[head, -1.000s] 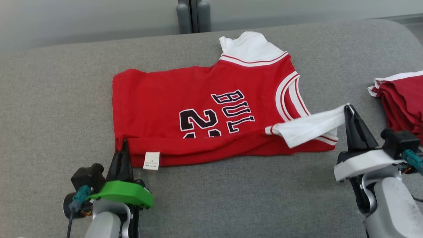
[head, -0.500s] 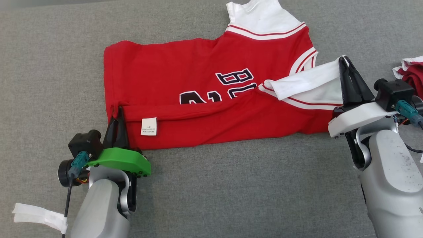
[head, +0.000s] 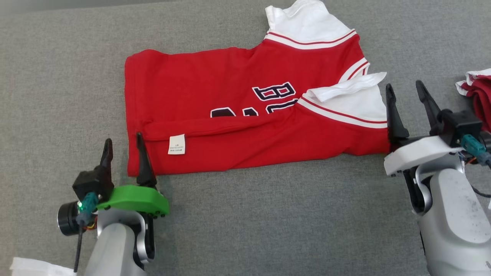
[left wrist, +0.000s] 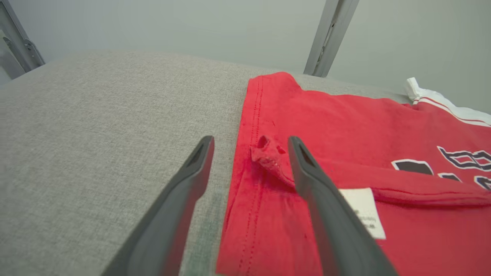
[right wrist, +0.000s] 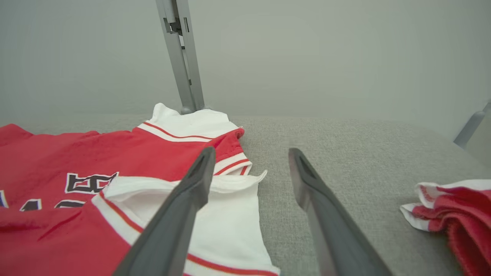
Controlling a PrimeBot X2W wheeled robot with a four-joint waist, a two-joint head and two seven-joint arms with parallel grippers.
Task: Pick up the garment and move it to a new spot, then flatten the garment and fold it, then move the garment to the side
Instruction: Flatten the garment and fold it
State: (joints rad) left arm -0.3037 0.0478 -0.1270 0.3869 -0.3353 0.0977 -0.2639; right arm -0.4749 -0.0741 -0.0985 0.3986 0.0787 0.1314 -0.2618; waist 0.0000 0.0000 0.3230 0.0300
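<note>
Where grey woven upholstery (head: 268,214) spreads wide, the red jersey (head: 230,115) lies partly folded at its middle, near edge doubled over, white label (head: 176,144) up. Left gripper (head: 123,137) spread wide, straddling the hem corner, holding nothing. Right gripper (head: 404,84) spread wide at the white sleeve (head: 364,101) edge, empty. Red-and-white cloth pile (head: 477,96) far right. Pale grey wall (right wrist: 326,57), metal post (right wrist: 180,57) behind.

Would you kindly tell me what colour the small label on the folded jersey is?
The label is white with tiny dark print, clearest in the head view.
</note>
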